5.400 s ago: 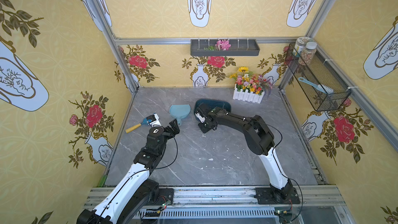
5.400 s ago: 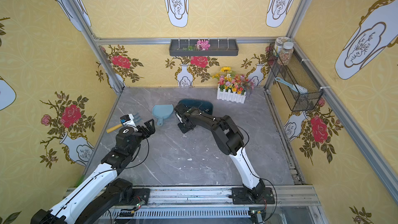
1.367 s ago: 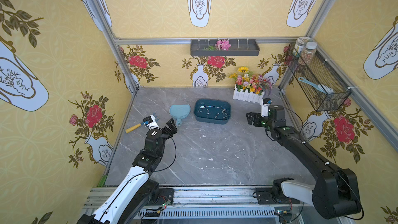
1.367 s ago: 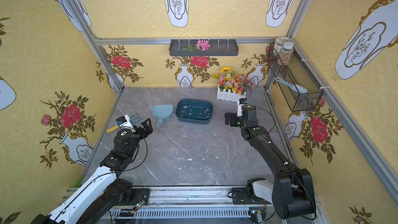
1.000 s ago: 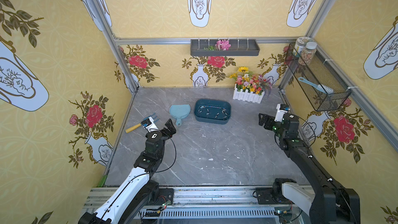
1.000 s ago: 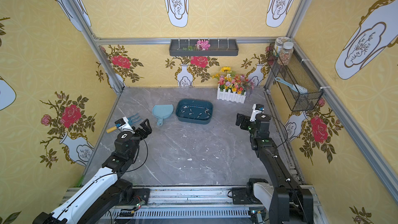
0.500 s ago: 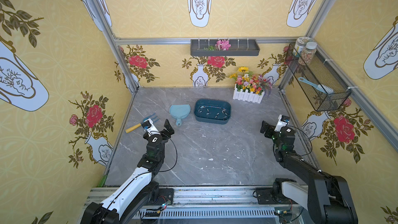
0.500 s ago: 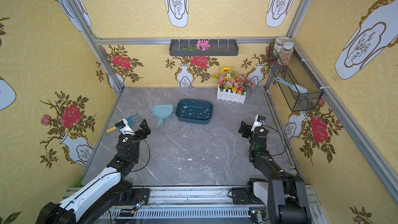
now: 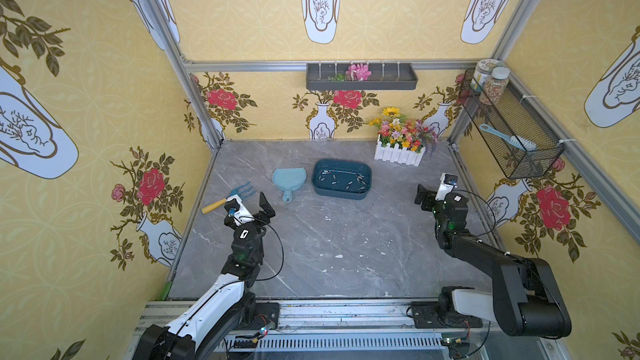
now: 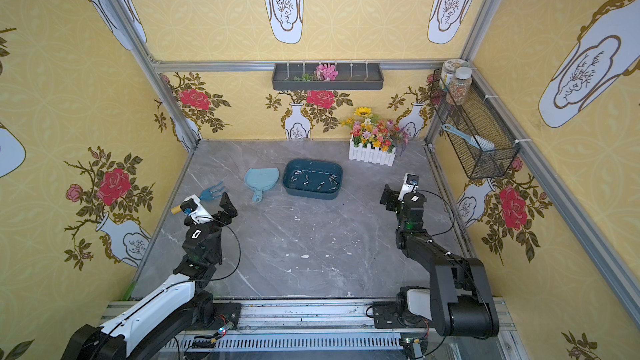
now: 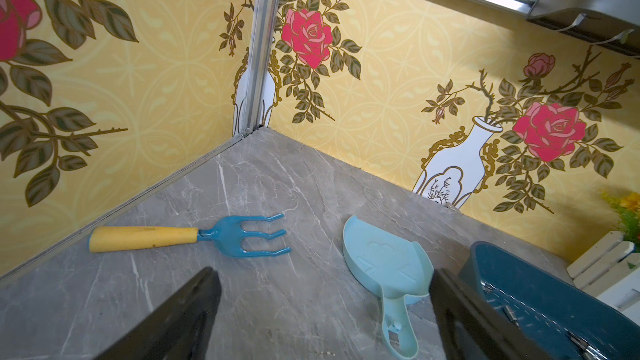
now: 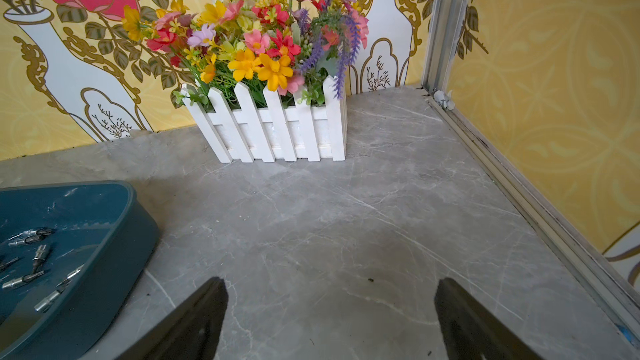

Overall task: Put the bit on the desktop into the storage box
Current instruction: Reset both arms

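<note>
You had open table [image 9: 329,244] across the middle and front; toward the back, the storage box [image 9: 341,194], dustpan [image 9: 289,179], hand fork [image 9: 244,190] and flower planter [image 9: 398,159] stood in your way.

- we log the desktop [image 9: 329,237]: smooth stone-look slab, grey, faint sheen
- storage box [image 9: 341,196]: dark teal plastic, semi-gloss, scuffed inside
- bits [image 12: 22,279] in it: bright bare metal, shiny
- dustpan [image 11: 384,261]: pale blue plastic, smooth, satin
- hand rake [image 11: 225,237]: glossy blue head, we think painted metal; yellow handle matt, worn
- planter fence [image 12: 277,133]: white-painted, wood-like slats
- wall basket [image 9: 509,122]: black wire mesh, matt
</note>
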You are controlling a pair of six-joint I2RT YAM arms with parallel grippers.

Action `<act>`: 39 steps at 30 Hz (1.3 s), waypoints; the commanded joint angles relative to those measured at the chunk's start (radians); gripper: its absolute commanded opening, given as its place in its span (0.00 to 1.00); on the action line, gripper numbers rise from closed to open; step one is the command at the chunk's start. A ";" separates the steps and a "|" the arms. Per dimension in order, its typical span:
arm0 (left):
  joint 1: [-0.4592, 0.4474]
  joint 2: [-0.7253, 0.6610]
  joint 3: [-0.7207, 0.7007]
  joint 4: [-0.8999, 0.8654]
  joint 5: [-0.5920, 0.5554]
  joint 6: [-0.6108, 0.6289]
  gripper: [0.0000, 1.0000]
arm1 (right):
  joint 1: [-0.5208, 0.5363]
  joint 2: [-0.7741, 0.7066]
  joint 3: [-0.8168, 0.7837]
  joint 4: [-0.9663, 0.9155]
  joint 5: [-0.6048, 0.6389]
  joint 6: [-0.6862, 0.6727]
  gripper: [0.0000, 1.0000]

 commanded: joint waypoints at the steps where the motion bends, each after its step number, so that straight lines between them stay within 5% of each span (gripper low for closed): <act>1: 0.024 0.014 -0.009 0.049 0.004 0.026 1.00 | 0.003 0.009 0.014 0.006 0.033 -0.035 0.97; 14: 0.125 0.172 0.019 0.169 0.087 0.051 1.00 | 0.029 0.060 0.002 0.108 0.045 -0.051 0.97; 18: 0.130 0.171 0.019 0.172 0.091 0.060 1.00 | 0.038 -0.019 0.024 -0.071 0.042 -0.070 0.97; 26: 0.172 0.185 0.021 0.202 0.108 0.070 1.00 | 0.038 -0.130 -0.065 -0.145 0.043 -0.050 0.97; 37: 0.197 0.214 0.022 0.246 0.124 0.091 1.00 | 0.030 0.164 -0.166 0.280 0.009 -0.056 0.97; 39: 0.201 0.216 0.022 0.248 0.132 0.093 1.00 | 0.028 0.136 -0.129 0.149 0.005 -0.058 0.97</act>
